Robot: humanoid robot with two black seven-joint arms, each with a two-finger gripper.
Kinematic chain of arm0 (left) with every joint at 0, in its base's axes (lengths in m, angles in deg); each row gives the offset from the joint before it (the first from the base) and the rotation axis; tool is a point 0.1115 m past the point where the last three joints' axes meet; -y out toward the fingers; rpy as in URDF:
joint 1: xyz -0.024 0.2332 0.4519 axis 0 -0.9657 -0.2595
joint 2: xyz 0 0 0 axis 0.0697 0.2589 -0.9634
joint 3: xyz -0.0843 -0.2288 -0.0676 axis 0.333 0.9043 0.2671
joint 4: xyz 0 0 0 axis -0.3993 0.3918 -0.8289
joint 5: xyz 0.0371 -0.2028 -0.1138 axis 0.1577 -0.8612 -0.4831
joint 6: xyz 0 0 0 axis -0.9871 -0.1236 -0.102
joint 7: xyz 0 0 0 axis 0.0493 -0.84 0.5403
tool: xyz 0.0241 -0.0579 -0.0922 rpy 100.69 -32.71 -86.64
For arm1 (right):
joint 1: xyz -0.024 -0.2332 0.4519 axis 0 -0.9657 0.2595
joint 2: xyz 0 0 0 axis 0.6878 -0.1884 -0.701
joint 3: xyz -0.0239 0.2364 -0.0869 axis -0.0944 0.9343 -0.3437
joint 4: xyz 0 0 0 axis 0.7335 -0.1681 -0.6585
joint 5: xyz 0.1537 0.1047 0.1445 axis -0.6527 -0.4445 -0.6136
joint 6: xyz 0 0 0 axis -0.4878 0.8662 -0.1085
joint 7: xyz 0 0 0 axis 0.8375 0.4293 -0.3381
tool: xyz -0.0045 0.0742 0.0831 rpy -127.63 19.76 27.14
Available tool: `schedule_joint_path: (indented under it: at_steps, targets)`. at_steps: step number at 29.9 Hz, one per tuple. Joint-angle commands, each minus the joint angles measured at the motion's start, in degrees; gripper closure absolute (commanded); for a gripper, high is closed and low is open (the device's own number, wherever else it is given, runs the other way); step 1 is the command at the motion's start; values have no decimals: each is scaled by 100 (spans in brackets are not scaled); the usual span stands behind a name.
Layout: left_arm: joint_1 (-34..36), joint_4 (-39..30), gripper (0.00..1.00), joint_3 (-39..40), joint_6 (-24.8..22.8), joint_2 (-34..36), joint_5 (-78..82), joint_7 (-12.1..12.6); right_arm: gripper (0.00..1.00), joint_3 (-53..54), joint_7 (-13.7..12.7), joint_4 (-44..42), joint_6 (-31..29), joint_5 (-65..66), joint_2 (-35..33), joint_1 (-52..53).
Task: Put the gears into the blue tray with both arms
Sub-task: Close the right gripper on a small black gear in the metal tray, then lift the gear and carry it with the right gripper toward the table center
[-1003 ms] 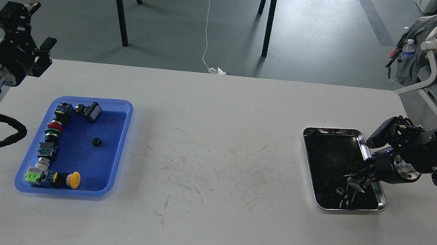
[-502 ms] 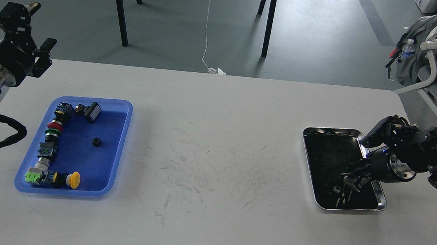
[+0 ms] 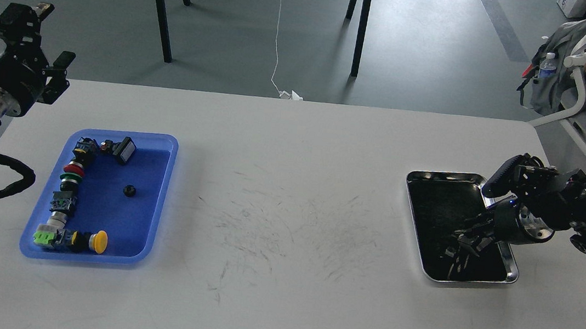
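One gear (image 3: 129, 190) already lies in the blue tray (image 3: 163, 141) at left. The right gripper (image 3: 463, 247) dips into the steel tray (image 3: 438, 175) — finger state unclear — presumably seeking the second gear; next comes a secure pinch and lift.

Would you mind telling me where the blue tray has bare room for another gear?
The blue tray is bare right of the gear, toward its right wall. Its left wall and near edge are crowded with push-button switches.
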Motion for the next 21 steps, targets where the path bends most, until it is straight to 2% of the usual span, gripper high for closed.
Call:
schedule_joint_path:
  at_steps: [1, 13, 18, 21]
  targets:
    - [6, 0, 2, -3, 9, 0, 0, 0, 64, -2, 28, 7, -1, 0, -2, 10]
    - [-38, 0, 2, -3, 9, 9, 0, 0, 74, -37, 151, 33, -18, 9, 7, 10]
    - [-38, 0, 2, -3, 9, 9, 9, 0, 92, -20, 160, 42, -18, 17, 7, 10]
    - [-38, 0, 2, -3, 9, 9, 0, 0, 98, -11, 160, 42, -10, 9, 7, 62]
